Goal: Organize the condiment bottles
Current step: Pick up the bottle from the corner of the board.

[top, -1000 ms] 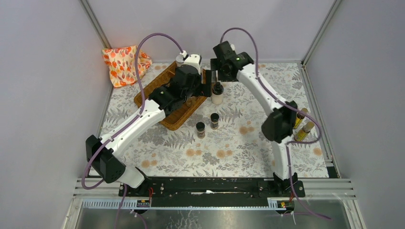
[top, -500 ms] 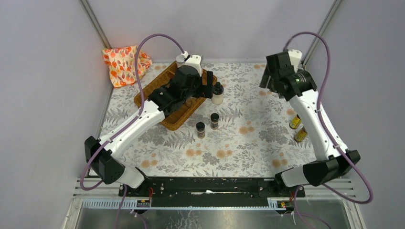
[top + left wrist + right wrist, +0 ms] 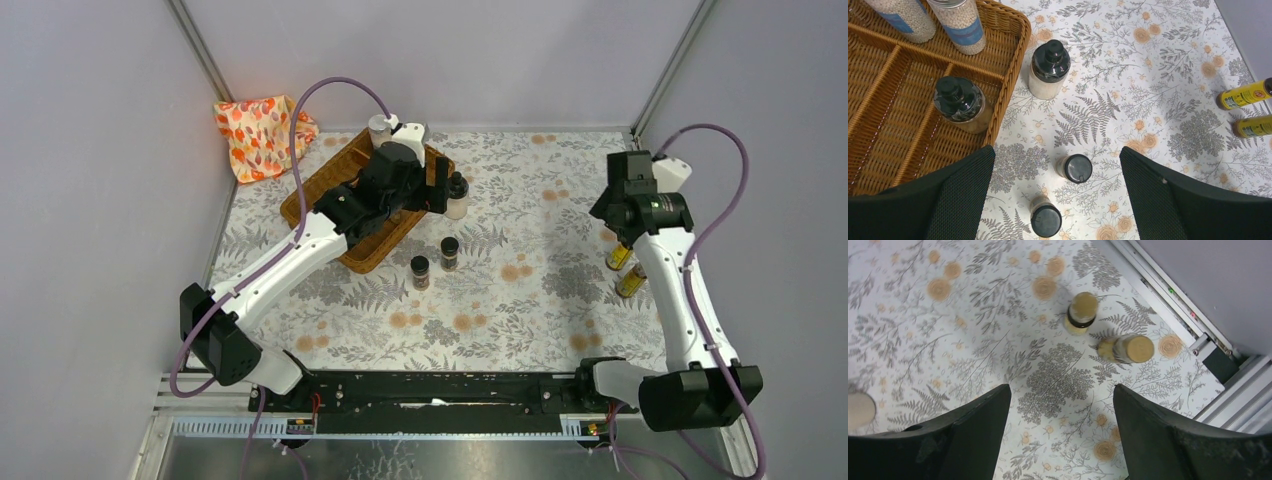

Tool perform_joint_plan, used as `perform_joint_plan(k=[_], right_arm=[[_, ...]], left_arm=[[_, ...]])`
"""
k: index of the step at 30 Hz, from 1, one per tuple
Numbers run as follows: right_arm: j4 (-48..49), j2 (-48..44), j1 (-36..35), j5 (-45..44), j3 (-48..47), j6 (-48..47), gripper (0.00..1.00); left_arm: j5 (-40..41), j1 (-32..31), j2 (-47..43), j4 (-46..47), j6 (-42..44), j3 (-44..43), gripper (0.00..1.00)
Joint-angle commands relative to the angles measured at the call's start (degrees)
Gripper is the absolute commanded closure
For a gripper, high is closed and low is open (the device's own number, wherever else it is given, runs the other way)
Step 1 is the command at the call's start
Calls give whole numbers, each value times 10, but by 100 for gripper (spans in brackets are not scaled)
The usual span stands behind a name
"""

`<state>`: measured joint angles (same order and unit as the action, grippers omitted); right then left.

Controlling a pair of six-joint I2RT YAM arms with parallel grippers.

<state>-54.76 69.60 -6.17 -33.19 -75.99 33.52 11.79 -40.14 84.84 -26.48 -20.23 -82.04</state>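
Newly beneath the right gripper (image 3: 1060,397), swung over from the wicker tray (image 3: 1017,50), two slim yellow bottles (image 3: 1082,312) are standing close together by the right edge of the table (image 3: 998,315). Its jaws are hanging apart, empty; fetching one is looking like a shift toward it and a descent. Left gripper (image 3: 1055,155) is idling wide open

My left arm (image 3: 290,255) reaches from the near left corner toward the far edge. My left gripper (image 3: 438,183) points well off straight down, jaws spread wide and empty. My right arm (image 3: 680,290) rises along the right edge, my right gripper (image 3: 612,208) facing down, jaws parted, holding nothing.
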Motion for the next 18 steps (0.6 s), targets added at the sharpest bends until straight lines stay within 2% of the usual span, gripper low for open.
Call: perform_joint_plan(k=[1,6,18], right_arm=[[46,-24,66,39,32,36,19],[73,-5,126,89,53,51,20],[119,64,173,127,55,59,22]], left_arm=[[-8,-3,4,24,3,8,1],[-10,-3,6,24,4,10,1],[-6,-3,6,24,4,15,1]])
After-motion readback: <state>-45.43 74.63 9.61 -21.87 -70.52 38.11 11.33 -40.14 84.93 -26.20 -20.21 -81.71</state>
